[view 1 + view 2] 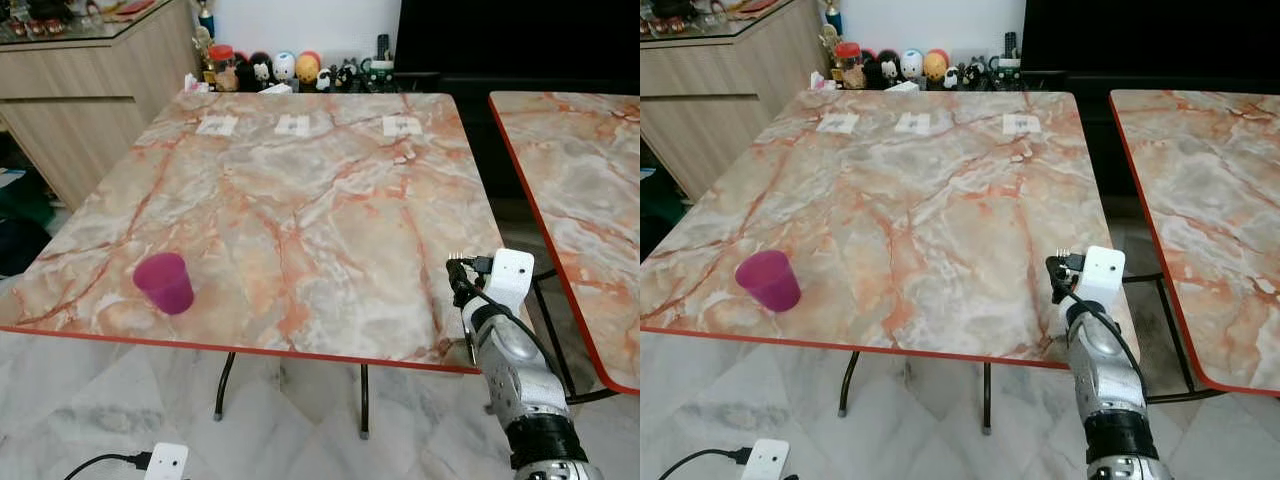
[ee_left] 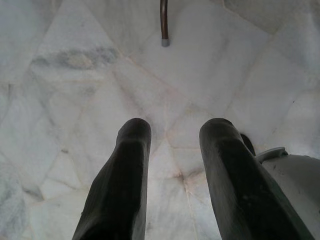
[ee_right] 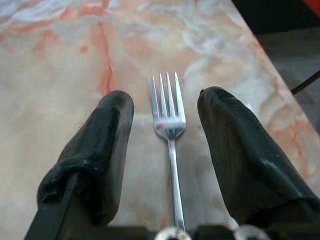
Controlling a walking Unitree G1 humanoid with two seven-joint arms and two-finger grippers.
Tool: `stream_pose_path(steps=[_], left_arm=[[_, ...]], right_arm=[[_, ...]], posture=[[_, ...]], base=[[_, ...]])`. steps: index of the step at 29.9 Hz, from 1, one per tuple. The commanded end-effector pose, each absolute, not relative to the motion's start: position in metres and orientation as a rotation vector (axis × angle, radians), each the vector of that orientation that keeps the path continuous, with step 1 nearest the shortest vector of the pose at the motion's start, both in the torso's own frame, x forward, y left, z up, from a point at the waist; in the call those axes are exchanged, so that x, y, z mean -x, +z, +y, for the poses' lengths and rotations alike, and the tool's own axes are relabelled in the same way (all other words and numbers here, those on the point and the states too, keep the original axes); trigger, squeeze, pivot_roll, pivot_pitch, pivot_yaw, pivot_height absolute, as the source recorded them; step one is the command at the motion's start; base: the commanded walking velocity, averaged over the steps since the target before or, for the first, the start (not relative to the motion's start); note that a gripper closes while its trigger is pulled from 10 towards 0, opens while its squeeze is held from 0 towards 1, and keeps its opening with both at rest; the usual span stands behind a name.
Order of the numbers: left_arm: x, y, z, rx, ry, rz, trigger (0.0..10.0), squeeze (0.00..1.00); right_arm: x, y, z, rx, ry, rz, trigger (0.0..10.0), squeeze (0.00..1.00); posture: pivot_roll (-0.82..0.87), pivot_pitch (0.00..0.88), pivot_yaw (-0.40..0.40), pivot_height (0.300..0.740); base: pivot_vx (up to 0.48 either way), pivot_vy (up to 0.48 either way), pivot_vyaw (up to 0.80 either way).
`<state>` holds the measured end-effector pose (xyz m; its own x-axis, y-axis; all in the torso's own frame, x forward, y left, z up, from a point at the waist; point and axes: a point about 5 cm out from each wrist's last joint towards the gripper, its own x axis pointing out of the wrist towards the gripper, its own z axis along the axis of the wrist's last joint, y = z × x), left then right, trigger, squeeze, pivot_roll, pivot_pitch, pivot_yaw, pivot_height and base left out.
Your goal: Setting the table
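A purple cup [image 1: 164, 283] stands near the worktop's [image 1: 300, 200] front left edge. The right gripper [image 3: 166, 145], fingers spread, straddles a fork [image 3: 169, 125] lying at the front right edge. The left gripper [image 2: 172, 170] hangs released over the floor; I'd say setting has barely begun.

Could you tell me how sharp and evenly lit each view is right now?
Left eye view: sharp, soft even daylight, mild sheen on the marble table, pink cup crisp. Right wrist view: fork tines in focus, the near black fingers soft and large. Left wrist view: dimmer, greyish floor, left gripper fingers dark with little detail.
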<state>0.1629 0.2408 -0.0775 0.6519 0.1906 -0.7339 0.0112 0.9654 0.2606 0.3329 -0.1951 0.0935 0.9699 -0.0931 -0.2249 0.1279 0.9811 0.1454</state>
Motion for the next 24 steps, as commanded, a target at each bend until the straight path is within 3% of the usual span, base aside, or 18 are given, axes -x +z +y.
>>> stream_pose_path(steps=[1,24], left_arm=[[-0.150,-0.083,0.243,-0.252,0.112,0.907,10.0,0.00],[-0.147,-0.085,0.242,-0.249,0.105,0.919,10.0,0.00]], right_arm=[[-0.330,0.086,-0.197,-0.169,-0.131,0.260,10.0,0.00],[-0.328,0.070,-0.191,-0.183,-0.109,0.376,10.0,0.00]], posture=[[-0.04,0.082,0.036,0.740],[-0.04,0.065,0.036,0.740]], base=[[0.000,0.000,0.00],[0.000,0.000,0.00]])
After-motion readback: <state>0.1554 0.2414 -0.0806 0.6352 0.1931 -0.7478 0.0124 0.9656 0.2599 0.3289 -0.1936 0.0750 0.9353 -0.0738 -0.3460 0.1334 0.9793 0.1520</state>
